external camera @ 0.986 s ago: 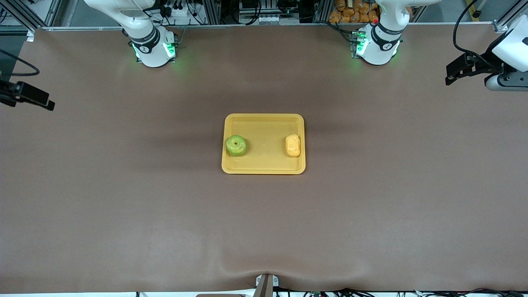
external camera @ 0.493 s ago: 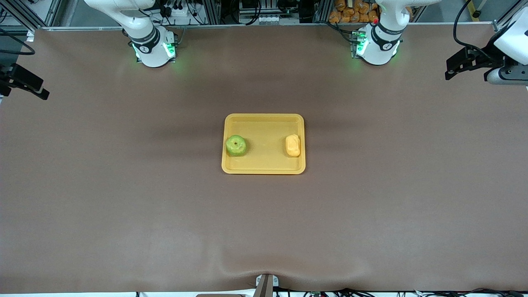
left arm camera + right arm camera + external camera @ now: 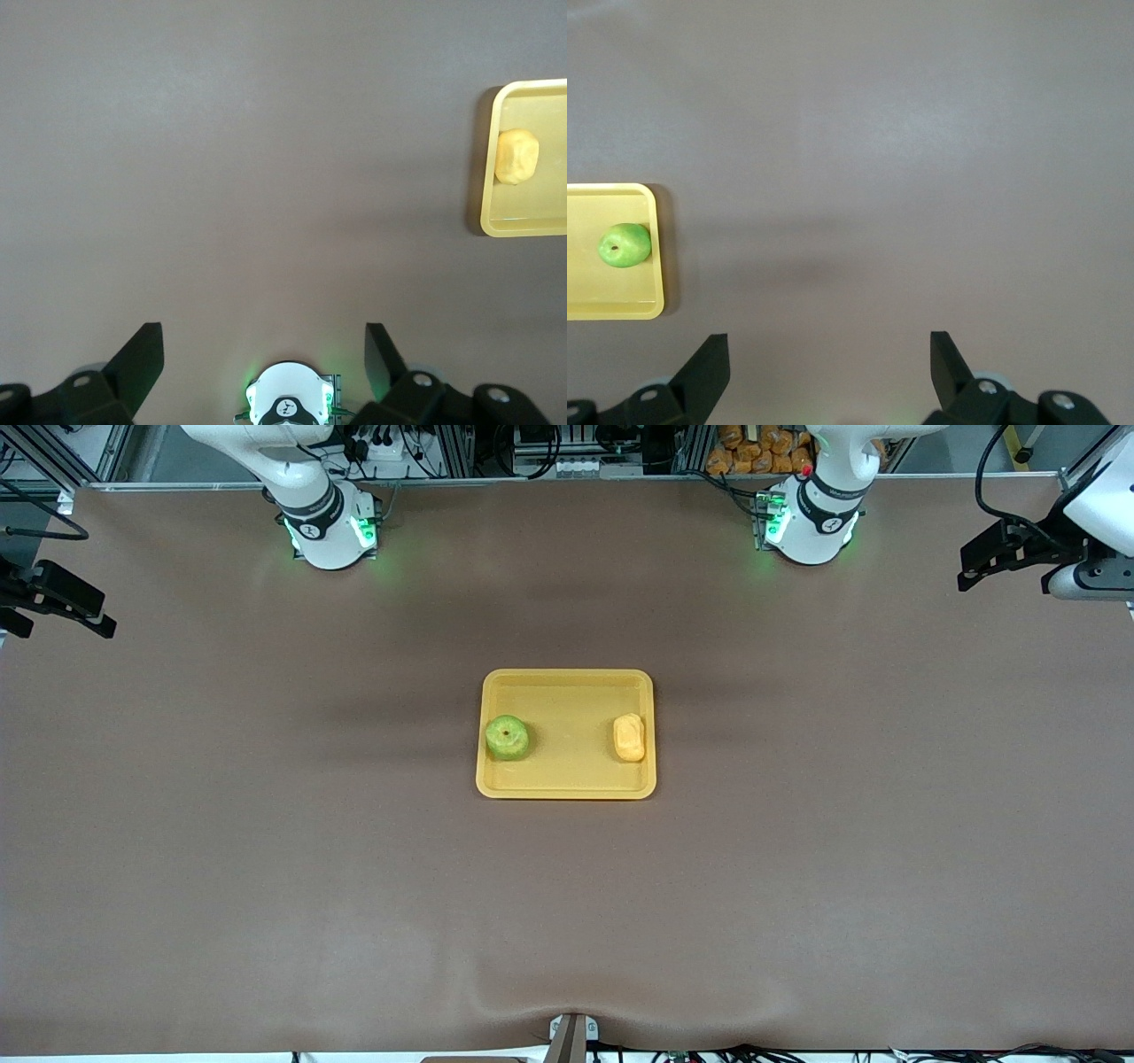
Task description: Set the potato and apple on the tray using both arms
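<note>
The yellow-orange tray [image 3: 567, 784] lies in the middle of the table. The green apple [image 3: 507, 737] sits in it at the right arm's end; the pale yellow potato [image 3: 629, 737] sits in it at the left arm's end. My left gripper [image 3: 982, 567] is up over the table's left-arm end, open and empty. My right gripper [image 3: 75, 607] is up over the right-arm end, open and empty. The left wrist view shows the left gripper [image 3: 263, 341], the potato [image 3: 516, 157] and the tray [image 3: 523, 223]. The right wrist view shows the right gripper [image 3: 829, 350], the apple [image 3: 625, 245] and the tray [image 3: 611, 305].
The brown table mat [image 3: 567, 903] is bare around the tray. The arm bases [image 3: 328, 527] glow green along the table's edge farthest from the front camera. Racks, cables and orange packets [image 3: 753, 447] stand past that edge. A small mount [image 3: 571, 1036] sits at the near edge.
Both grippers have moved up and slightly toward the table's far edge, then nearly stopped. The apple, potato and tray have not moved.
</note>
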You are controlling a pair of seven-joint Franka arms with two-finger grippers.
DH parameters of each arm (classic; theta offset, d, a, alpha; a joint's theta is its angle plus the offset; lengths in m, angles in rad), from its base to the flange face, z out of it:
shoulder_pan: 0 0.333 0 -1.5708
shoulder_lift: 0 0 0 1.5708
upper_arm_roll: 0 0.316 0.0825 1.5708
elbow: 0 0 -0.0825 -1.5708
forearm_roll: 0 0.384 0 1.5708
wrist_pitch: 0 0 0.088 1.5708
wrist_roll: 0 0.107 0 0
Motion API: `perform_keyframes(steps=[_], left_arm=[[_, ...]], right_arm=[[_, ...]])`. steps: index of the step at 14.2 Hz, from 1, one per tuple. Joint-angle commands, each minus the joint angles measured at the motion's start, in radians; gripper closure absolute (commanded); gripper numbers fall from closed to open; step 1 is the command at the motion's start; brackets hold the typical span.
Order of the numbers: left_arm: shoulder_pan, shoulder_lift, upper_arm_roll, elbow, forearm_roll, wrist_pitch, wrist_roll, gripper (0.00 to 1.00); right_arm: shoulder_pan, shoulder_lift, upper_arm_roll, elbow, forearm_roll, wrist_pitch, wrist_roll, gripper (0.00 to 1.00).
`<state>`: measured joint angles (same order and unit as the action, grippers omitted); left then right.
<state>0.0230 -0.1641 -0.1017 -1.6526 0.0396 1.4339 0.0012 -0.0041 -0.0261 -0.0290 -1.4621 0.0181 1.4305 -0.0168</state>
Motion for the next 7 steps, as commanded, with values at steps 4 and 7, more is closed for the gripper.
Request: perform_keyframes(steps=[4,7], left_arm=[[-0.003,0.011,0.002,0.042,-0.017,-0.02,0.0,0.0],[-0.005,0.014,-0.006,0.045,-0.017,-0.026,-0.001,0.0]], right_arm=[[-0.022,-0.064,0.015,-0.078,-0.004,0.039,-0.025,0.0],[-0.022,-0.092,0.014,-0.121,-0.004,0.07,-0.025,0.0]])
